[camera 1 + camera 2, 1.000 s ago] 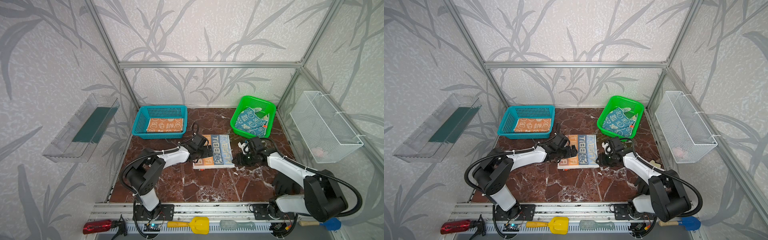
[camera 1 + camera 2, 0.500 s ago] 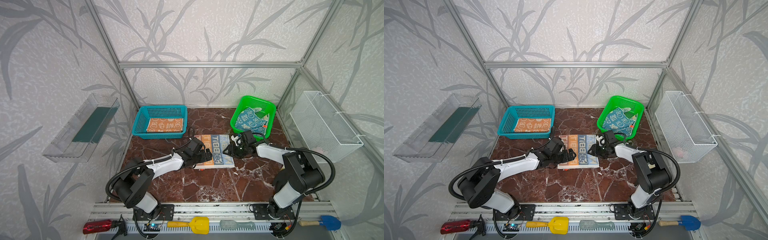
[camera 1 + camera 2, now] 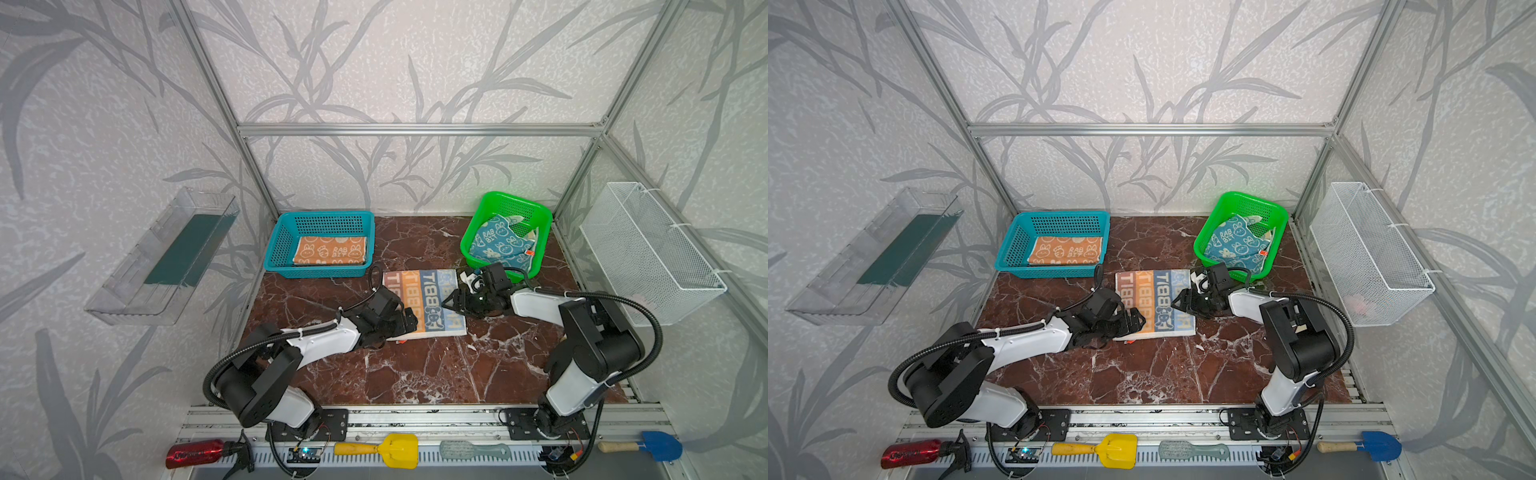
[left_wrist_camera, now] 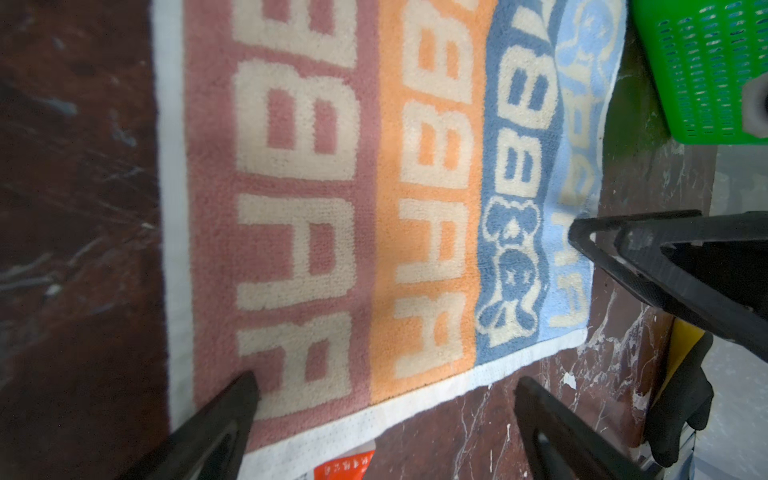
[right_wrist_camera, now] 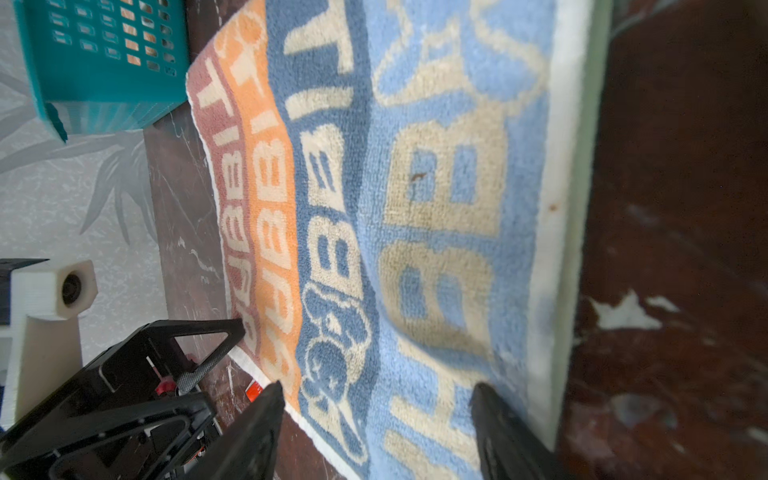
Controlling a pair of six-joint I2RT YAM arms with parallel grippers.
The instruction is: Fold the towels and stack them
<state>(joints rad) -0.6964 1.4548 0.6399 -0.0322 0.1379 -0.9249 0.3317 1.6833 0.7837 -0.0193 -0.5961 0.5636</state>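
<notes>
Terry-cloth towel (image 3: 428, 299) striped pink, orange and blue lies flat on the brown marble tabletop (image 3: 415, 374), left gripper (image 3: 410, 322) and right gripper (image 3: 448, 301) both spread empty at its edges, so mismatched pinches could skew the fold.

The lettered towel (image 3: 430, 297) lies on the bench (image 3: 415, 374), in front of and between two baskets. The left basket (image 3: 277, 249) holds a folded towel (image 3: 330, 251); the right basket (image 3: 515, 203) holds a crumpled towel (image 3: 498, 245). The left gripper (image 3: 409, 322) sits over the lettered towel's front left corner, the right gripper (image 3: 451, 302) over its right edge.
</notes>
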